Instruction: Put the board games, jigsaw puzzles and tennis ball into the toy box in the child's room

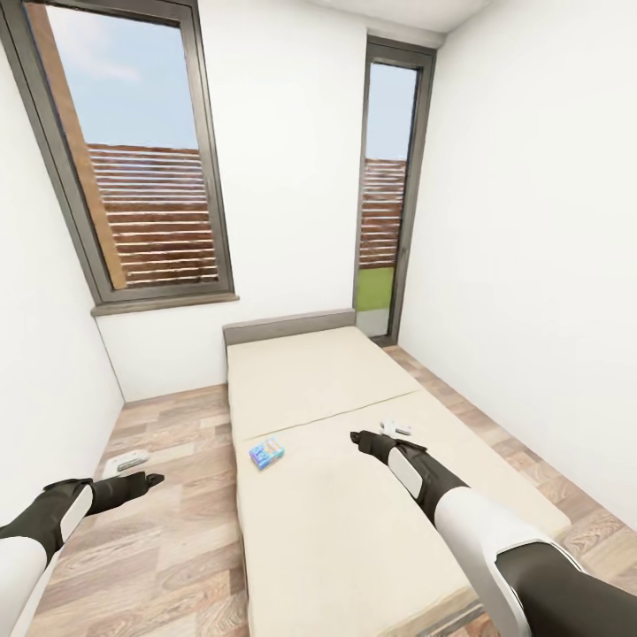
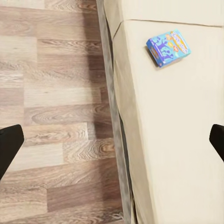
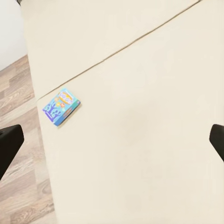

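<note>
On bed, cream matte mattress, flat blue rectangular board game lies near its 9 o'clock edge. Left gripper over wood-plank floor, right gripper above mattress; both spread wide, empty.

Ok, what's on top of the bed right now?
One light blue board game lies flat on the bed, near the edge toward the left arm. The right gripper hangs over the mattress, with open fingers, and the right arm hides the strip of mattress beneath it.
</note>
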`<state>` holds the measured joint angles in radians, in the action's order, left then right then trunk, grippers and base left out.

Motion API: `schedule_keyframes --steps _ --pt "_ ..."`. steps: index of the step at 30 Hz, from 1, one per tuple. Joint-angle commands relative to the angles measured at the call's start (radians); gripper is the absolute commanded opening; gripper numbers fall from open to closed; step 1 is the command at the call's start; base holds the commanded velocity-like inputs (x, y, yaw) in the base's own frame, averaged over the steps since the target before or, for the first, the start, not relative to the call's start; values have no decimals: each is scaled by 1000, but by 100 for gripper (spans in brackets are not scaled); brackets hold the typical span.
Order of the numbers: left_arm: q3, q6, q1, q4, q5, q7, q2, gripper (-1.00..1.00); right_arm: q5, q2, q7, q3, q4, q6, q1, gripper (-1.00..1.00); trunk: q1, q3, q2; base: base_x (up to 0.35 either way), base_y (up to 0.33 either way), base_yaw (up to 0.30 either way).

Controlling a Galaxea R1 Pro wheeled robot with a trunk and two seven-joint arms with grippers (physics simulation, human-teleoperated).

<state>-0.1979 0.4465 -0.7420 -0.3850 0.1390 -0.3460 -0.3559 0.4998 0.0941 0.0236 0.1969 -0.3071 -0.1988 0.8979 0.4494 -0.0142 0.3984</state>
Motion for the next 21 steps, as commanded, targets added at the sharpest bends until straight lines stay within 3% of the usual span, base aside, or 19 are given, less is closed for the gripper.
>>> schedule_keyframes --steps 1,8,21 --pt "-5 9 0 -1 7 -2 1 100 5 -1 2 5 -1 -4 0 100 1 -1 2 0 17 -21" --pt "-6 9 0 0 7 -2 0 100 5 -1 2 5 -1 -4 0 100 1 -1 2 0 12 -14" --pt "-5 9 0 -1 7 -2 0 100 5 -1 2 4 -1 -4 0 100 1 4 2 21 86 -106"
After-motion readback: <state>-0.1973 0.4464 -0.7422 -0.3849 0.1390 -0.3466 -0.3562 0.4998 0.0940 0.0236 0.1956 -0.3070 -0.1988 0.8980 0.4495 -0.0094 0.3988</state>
